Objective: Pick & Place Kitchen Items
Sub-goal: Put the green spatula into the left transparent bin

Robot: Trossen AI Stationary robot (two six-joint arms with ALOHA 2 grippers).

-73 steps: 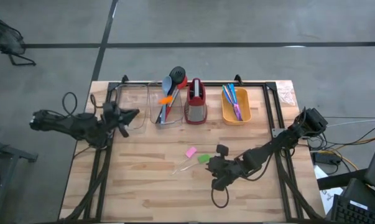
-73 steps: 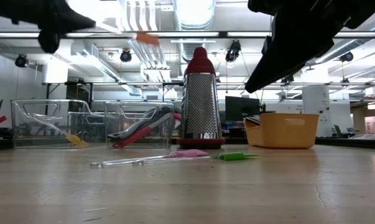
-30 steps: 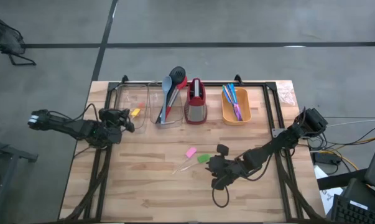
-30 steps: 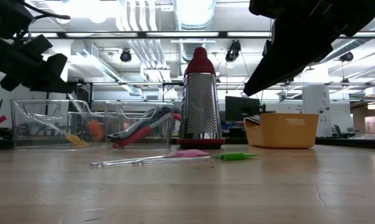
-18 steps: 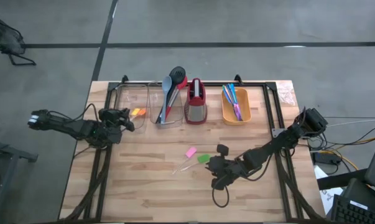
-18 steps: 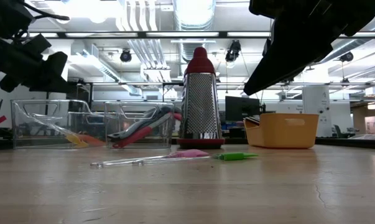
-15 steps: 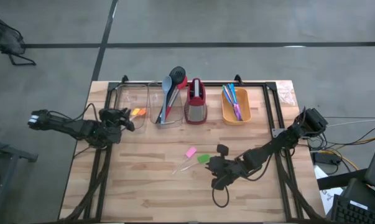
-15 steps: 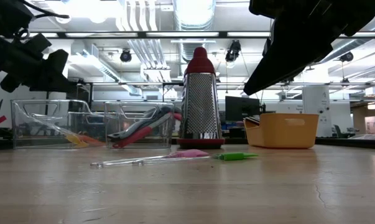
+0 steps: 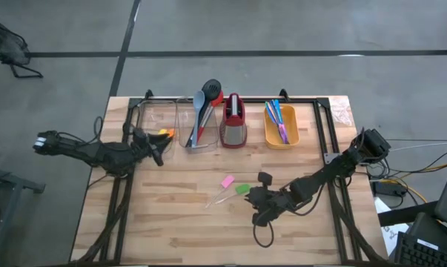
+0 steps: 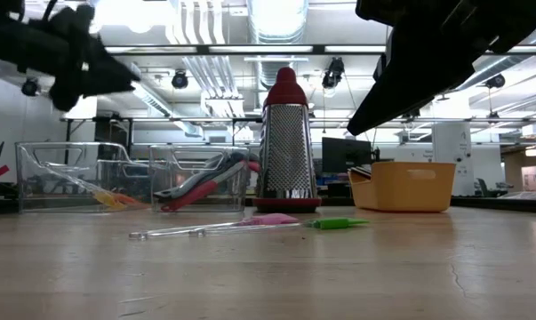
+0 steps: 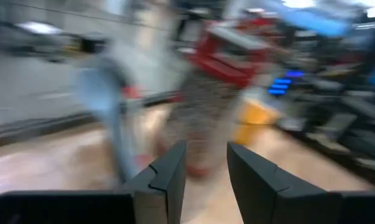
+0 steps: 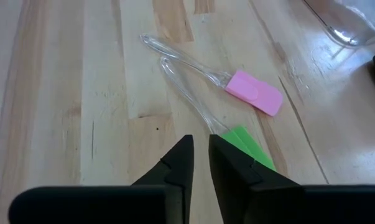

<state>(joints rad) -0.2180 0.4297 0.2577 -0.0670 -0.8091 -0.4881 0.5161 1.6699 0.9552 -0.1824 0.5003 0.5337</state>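
A pink spatula and a green spatula, both with clear handles, lie flat on the table's middle. They also show in the right wrist view, pink and green. My right gripper hovers slightly open and empty just near-right of the green one, above the table. My left gripper is open and empty, raised beside the left clear bin. Orange and yellow spatulas lie in that bin.
Along the far edge stand a second clear bin with black, grey-blue and red spoons, a red-and-grey grater, and an orange bin with blue and pink cutlery. Bare wood lies along the near half of the table.
The orange spatula has dropped into the left clear bin and now lies on its bottom beside the yellow one. My left gripper, open, is now lower than before, still beside the bin. My right arm has kept still.
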